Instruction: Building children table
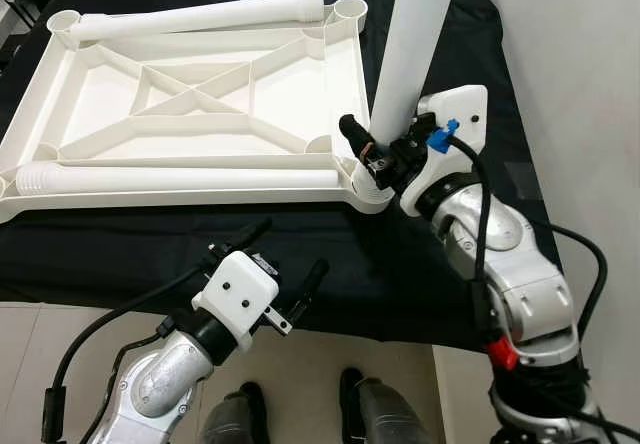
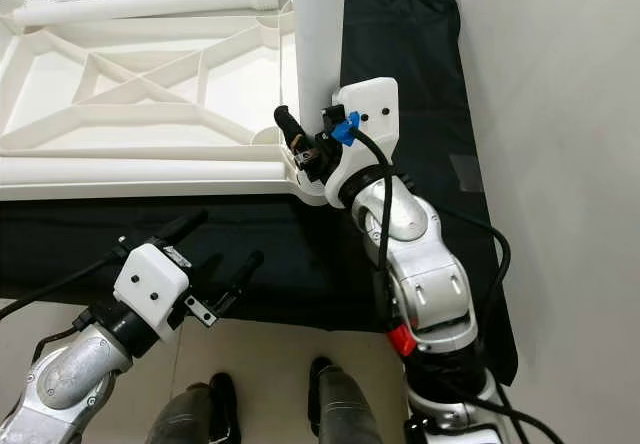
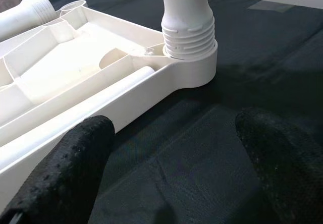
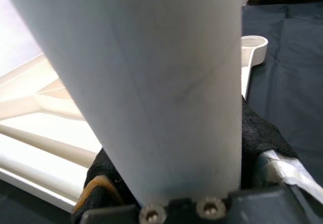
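A white plastic table top [image 1: 345, 84] lies upside down on a black cloth, ribs facing up. One white leg [image 1: 412, 49] stands upright in the near right corner socket [image 3: 194, 70], its threaded end [image 3: 189, 37] seated there. My right gripper [image 1: 378, 142] is shut on this leg just above the socket. Two loose legs lie on the table top: one along the far edge [image 1: 195, 16], one along the near edge [image 1: 180, 177]. My left gripper [image 1: 292, 259] hovers open over the cloth in front of the near edge, with nothing between its fingers [image 3: 75, 168].
The black cloth [image 1: 440, 274] covers a low surface; its front edge falls to a pale tiled floor [image 1: 30, 349]. A person's feet [image 1: 350, 394] stand close to that edge. A pale wall or panel [image 1: 580, 74] runs along the right side.
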Controlling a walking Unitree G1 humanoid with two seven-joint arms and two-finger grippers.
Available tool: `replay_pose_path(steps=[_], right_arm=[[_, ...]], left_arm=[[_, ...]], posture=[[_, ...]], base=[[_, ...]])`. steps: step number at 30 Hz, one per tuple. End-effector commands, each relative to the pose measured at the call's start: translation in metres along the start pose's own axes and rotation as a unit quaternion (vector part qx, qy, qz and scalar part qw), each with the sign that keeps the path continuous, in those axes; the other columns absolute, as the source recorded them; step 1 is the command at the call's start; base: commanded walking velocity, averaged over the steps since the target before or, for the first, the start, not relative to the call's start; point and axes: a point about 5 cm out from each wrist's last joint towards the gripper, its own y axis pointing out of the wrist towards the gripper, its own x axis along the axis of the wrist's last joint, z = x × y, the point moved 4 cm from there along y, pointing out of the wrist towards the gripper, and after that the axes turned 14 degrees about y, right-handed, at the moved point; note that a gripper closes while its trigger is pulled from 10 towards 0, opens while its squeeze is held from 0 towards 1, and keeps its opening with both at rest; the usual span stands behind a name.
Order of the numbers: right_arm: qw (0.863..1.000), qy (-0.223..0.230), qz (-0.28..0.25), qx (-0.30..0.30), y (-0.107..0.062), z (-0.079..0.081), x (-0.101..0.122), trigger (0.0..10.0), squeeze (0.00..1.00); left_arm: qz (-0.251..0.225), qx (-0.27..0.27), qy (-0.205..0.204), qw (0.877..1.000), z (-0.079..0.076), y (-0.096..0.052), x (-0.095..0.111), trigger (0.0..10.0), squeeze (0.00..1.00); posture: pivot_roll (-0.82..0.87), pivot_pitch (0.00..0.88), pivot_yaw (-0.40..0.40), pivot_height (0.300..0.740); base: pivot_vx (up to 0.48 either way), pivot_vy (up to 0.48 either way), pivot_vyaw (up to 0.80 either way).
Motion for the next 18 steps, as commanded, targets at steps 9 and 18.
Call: replay_pose_path(steps=[9,18], right_arm=[[0.990,0.031,0.119,-0.062,-0.0050,-0.0108,-0.0543,10.0,0.00],[0.988,0.032,0.125,-0.081,-0.0040,-0.0098,-0.0567,10.0,0.00]], left_arm=[[0.010,-0.001,0.001,1.000,-0.0021,-0.0023,-0.0055,10.0,0.00],[0.009,-0.002,0.002,1.000,-0.0026,-0.0024,-0.0055,10.0,0.00]], posture=[[-0.05,0.331,-0.024,0.740],[-0.04,0.324,-0.025,0.740]], base=[[0.000,0.000,0.00],[0.000,0.000,0.00]])
